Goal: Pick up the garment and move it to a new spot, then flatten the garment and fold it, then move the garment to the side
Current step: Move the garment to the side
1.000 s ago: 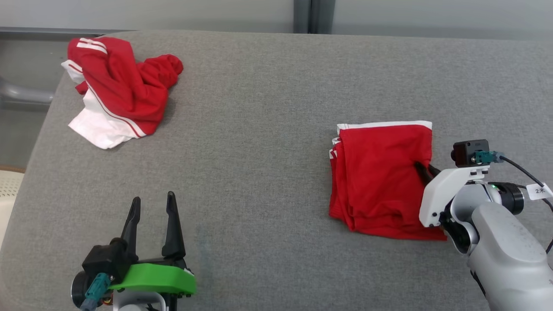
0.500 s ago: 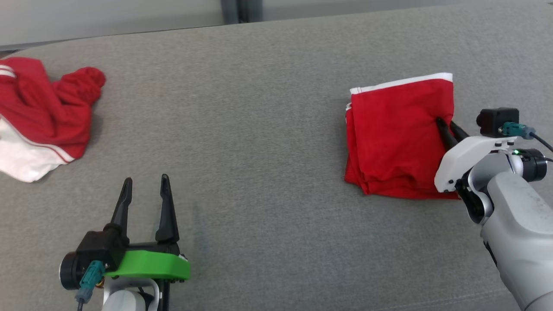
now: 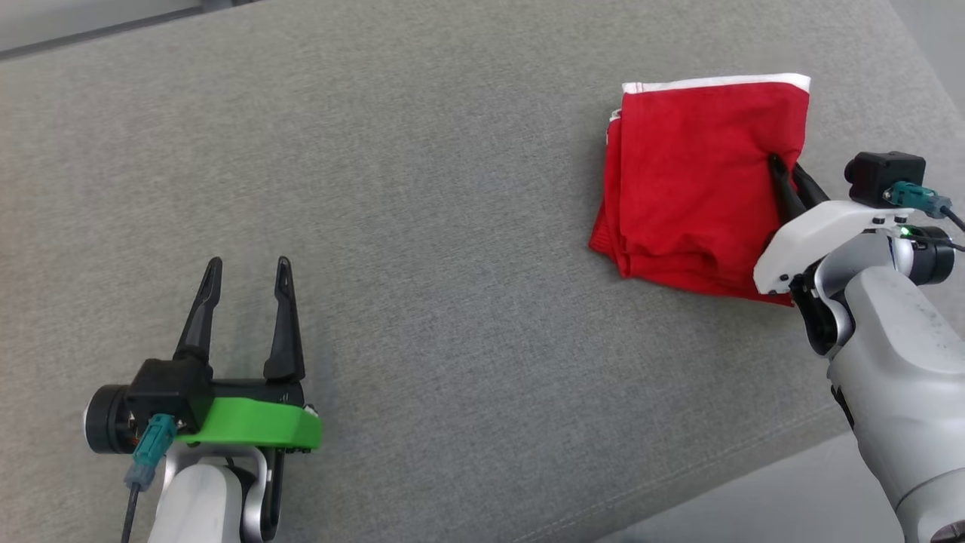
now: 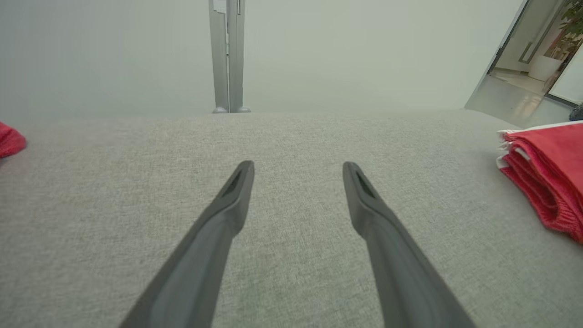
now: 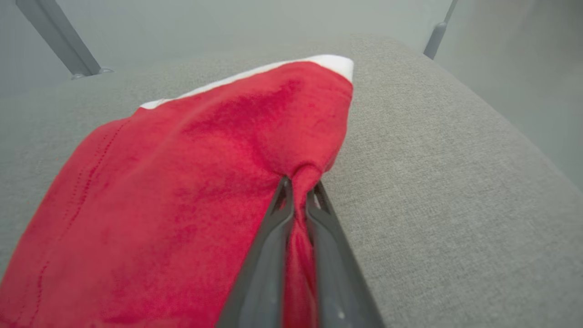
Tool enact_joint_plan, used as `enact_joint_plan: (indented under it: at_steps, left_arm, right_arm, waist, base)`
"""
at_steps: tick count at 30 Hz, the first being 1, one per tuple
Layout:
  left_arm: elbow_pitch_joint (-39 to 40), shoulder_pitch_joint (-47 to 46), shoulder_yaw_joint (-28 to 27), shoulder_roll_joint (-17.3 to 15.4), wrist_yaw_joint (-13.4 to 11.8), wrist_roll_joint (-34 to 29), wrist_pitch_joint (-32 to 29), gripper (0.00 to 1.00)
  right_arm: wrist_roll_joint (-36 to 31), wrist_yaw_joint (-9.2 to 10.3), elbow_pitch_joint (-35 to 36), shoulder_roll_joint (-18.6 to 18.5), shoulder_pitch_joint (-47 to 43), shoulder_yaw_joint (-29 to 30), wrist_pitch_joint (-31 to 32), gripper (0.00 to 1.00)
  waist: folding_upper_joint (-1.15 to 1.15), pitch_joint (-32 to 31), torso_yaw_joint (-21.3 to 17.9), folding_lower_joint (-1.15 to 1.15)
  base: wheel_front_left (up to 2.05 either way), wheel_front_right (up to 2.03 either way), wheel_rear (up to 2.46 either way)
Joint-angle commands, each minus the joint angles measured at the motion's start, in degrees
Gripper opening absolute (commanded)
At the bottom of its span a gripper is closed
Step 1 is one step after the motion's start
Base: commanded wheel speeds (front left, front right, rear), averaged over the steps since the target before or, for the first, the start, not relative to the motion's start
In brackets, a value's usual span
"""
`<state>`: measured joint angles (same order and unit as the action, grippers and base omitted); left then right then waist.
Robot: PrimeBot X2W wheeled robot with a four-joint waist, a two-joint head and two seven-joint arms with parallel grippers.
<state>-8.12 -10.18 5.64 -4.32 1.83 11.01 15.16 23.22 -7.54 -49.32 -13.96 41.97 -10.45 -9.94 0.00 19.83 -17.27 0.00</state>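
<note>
The right tool [image 5: 300, 182] is clamped on a pinch of the red garment [image 3: 693, 181] at its right edge, with cloth bunched between the fingers. The folded garment, white-trimmed along its far edge, lies left of that tool on the grey surface [image 3: 452, 188]. The left tool [image 3: 245, 264] has its fingers spread apart over the surface. The garment is well off to its right.

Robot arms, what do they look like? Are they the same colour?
Both are pale grey, with two long, thin dark fingers at the end. The left pincer has a bright green cover, the right pincer a white cover. Each has a teal plug and a dark cable.
</note>
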Motion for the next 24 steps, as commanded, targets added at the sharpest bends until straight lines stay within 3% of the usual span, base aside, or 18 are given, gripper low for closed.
enact_joint_plan:
  at_steps: [1,10,24]
  left_arm:
    - [-0.08,-1.14,-0.14,-0.7,0.06,-0.31,-0.03,1.0]
    - [0.43,-2.56,1.03,-1.15,0.34,-0.88,-0.15,1.0]
    - [3.96,-4.81,0.65,-1.53,-1.14,-0.2,-0.21,1.0]
  right_arm:
    - [0.03,0.1,-0.34,0.32,1.11,-0.02,-0.53,0.0]
    - [0.32,0.1,-1.82,0.1,4.09,-0.5,-2.54,0.0]
    - [-7.45,0.1,-8.91,-5.8,16.76,5.13,-5.27,0.0]
  waist:
    - [0.0,3.86,-4.46,0.0]
    - [0.0,6.04,-4.63,0.0]
    - [0.0,11.47,3.57,0.0]
  base:
    - [0.0,0.0,0.0]
    - [0.0,0.0,0.0]
    - [0.0,0.0,0.0]
